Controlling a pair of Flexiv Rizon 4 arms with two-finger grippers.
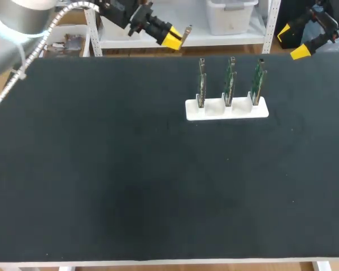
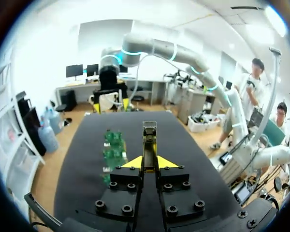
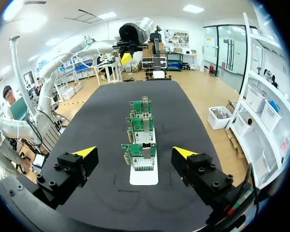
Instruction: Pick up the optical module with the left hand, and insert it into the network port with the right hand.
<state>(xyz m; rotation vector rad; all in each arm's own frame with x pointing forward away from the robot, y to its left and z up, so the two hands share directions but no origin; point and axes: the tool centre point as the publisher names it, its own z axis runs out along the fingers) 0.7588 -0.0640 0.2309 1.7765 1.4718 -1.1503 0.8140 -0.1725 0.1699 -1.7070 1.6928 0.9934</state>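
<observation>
Firmly pinched between the closed-in fingers of the left gripper (image 2: 150,162), the module (image 2: 149,137) sticks out straight ahead of the yellow tips, raised off the table (image 1: 101,169). Ahead and to one side, three cards (image 2: 113,150) stand upright in a white holder (image 1: 226,109). The right gripper (image 3: 134,152) hangs spread wide, holding nothing, with the cards ahead of it.
</observation>
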